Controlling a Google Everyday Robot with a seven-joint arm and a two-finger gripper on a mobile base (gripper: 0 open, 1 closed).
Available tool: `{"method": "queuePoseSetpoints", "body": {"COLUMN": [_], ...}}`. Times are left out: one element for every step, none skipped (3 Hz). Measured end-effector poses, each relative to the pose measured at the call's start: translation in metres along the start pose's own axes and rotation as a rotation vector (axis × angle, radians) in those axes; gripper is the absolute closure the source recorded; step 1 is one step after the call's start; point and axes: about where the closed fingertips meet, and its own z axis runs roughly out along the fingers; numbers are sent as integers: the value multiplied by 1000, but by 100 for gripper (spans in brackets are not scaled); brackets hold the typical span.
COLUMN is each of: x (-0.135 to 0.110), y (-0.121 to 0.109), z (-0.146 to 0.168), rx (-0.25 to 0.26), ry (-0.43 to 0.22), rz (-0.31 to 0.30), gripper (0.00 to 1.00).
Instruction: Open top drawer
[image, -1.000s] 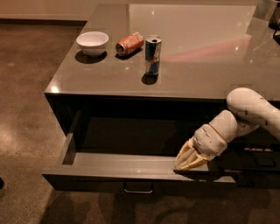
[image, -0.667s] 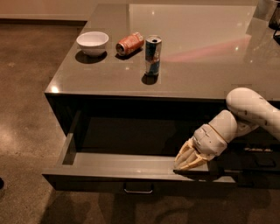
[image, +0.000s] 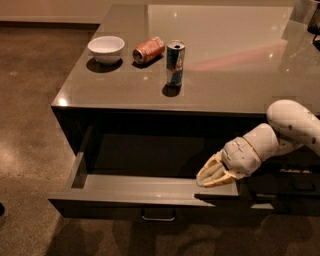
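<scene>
The top drawer (image: 130, 192) stands pulled out from under the counter, showing a dark interior and a smooth grey front rim. Its small metal bar handle (image: 158, 216) sits low on the front panel, near the middle. My gripper (image: 212, 176), cream-coloured on a white arm coming from the right, rests over the right part of the drawer's front rim, above and to the right of the handle. It holds nothing that I can see.
On the glossy countertop (image: 225, 60) stand a white bowl (image: 106, 48), a tipped orange can (image: 148, 50) and an upright blue-and-silver can (image: 175, 56). Brown floor (image: 30, 100) stretches to the left of the cabinet.
</scene>
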Motion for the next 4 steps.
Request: {"method": "queuePoseSetpoints", "body": {"x": [-8,-2,-3,-7], "y": [-6,-7,-7,-6], "z": [18,60,59,56], "rx": [22,2,2,-7], "ry": [43,133,133,98], "rz": [23,67,67,79], "gripper": [100,100,100,100]}}
